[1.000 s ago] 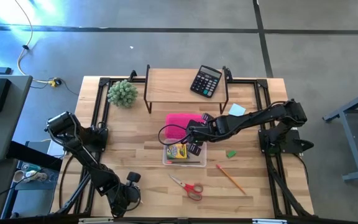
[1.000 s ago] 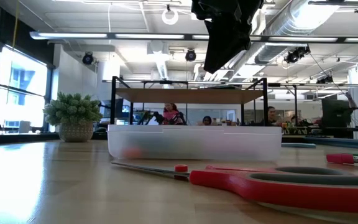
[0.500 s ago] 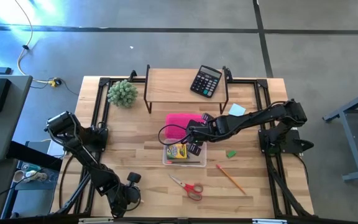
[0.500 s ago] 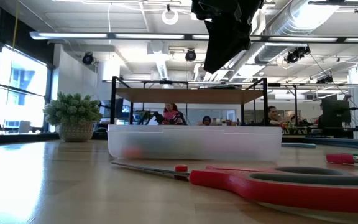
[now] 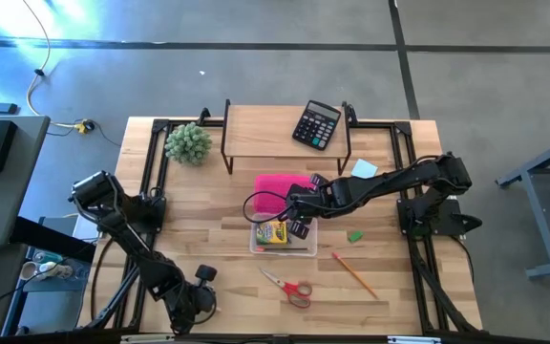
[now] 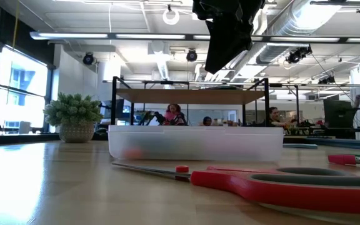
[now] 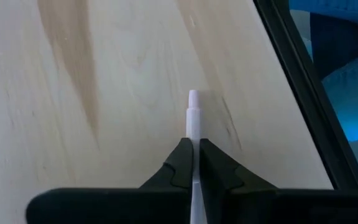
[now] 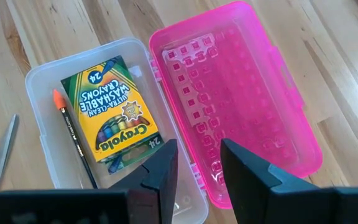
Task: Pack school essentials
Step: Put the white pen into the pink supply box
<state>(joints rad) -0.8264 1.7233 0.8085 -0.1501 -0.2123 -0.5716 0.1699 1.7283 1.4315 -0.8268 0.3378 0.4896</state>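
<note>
A clear box (image 5: 283,237) stands mid-table with its pink lid (image 8: 241,93) lying open toward the far side. Inside lie the yellow-green crayon box (image 8: 114,115) and a dark pencil with an orange tip (image 8: 73,134). My right gripper (image 8: 194,155) hovers open above the box and also hangs over it in the low view (image 6: 227,31). Red-handled scissors (image 5: 289,287), an orange pencil (image 5: 353,272), a green eraser (image 5: 354,236) and a light-blue notepad (image 5: 364,169) lie on the table. My left gripper (image 7: 193,163), near the table's near-left corner (image 5: 201,279), is shut on a thin pale stick (image 7: 193,118). My left gripper pinches the thin pale stick between its two fingers (image 7: 179,165). The stick runs along the fingers, and its free end (image 7: 193,98) pokes out ahead of them over the wood. I cannot tell whether that end touches the table.
A black calculator (image 5: 316,124) sits on a raised wooden shelf (image 5: 256,124) at the far side, and a fuzzy green plant (image 5: 188,143) stands at the far left. A black frame rail (image 7: 297,81) runs along the table edge beside my left gripper. People show in the room behind.
</note>
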